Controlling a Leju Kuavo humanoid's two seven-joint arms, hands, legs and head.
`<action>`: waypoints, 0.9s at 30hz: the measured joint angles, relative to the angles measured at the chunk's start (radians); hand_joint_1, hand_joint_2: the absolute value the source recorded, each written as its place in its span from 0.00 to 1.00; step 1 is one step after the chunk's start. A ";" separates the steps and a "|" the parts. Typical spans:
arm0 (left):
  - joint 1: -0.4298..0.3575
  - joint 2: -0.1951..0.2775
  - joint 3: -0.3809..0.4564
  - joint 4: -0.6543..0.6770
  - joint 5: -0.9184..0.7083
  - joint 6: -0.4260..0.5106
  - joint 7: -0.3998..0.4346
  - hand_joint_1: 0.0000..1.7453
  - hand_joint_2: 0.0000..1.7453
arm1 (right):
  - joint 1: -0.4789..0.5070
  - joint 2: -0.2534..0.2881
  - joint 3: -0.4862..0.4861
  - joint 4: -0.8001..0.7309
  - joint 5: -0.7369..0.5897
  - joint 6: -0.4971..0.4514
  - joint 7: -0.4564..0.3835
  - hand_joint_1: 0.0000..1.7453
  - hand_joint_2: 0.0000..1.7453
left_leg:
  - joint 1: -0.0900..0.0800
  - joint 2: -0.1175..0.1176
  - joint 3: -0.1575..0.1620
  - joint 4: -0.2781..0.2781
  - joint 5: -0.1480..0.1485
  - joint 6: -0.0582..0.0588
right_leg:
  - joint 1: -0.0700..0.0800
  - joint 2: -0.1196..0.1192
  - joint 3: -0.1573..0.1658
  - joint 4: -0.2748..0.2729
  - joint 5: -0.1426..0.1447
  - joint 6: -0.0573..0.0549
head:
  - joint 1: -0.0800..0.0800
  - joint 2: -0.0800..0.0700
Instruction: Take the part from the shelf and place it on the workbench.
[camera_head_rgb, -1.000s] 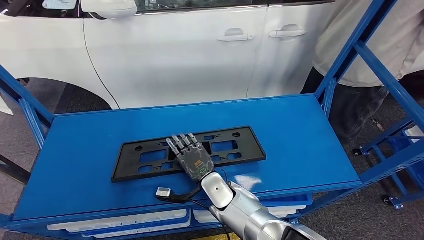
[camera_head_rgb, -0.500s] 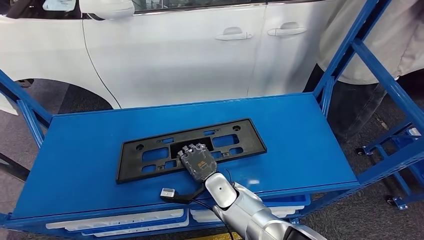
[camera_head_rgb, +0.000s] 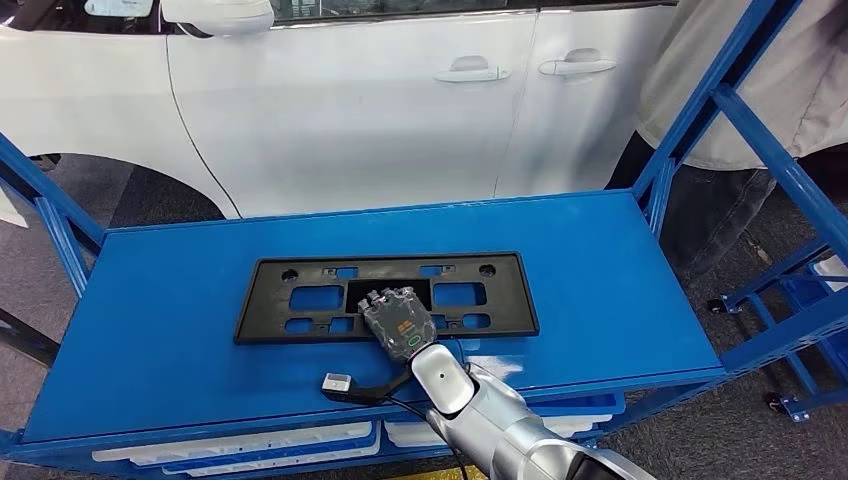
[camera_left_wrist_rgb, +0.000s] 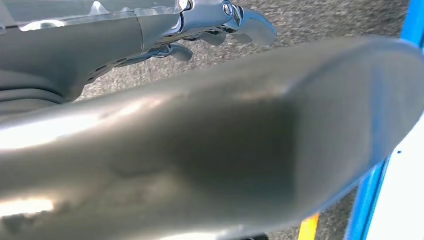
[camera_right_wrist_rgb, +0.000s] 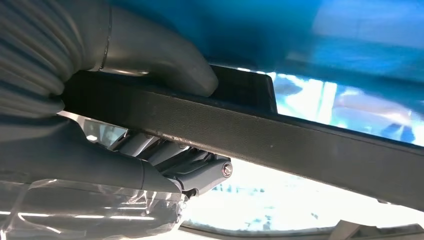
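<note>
Gripping the black plate frame (camera_head_rgb: 385, 297) on the blue shelf (camera_head_rgb: 150, 330), right hand (camera_head_rgb: 398, 322) fingers (camera_head_rgb: 385, 297) clamped.

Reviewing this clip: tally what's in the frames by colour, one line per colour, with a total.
Black: 1, the plate frame, gripped by the right hand
Blue: several, including the shelf and the wheeled rack
White: several, including the car and the trays under the shelf
Silver and grey: 1, the left hand
Total: more than 4, the right hand not counted

Black slotted part (camera_head_rgb: 300, 298) on blue shelf (camera_head_rgb: 150, 300)
</note>
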 joint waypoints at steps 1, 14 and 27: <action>-0.001 0.000 -0.004 0.000 0.000 0.001 -0.007 0.00 0.25 | 0.001 0.000 -0.006 -0.009 -0.003 0.000 -0.005 1.00 1.00 | 0.002 0.001 0.000 -0.002 0.002 0.005 | -0.002 0.000 -0.020 0.043 -0.026 0.005 | 0.001 0.000; -0.005 -0.004 -0.012 0.000 0.000 0.049 -0.009 0.00 1.00 | 0.124 -0.040 -0.193 -0.498 -0.266 0.000 -0.266 1.00 1.00 | -0.004 -0.003 -0.002 -0.001 -0.003 -0.017 | -0.002 -0.001 -0.003 -0.025 0.024 -0.013 | 0.003 0.000; -0.002 -0.005 0.091 0.000 0.000 -0.086 -0.192 0.00 1.00 | 0.346 -0.193 -0.354 -1.396 -1.728 0.678 -0.695 1.00 1.00 | 0.000 0.000 -0.014 0.041 -0.011 -0.028 | -0.006 -0.001 0.016 -0.020 0.005 -0.016 | -0.002 0.000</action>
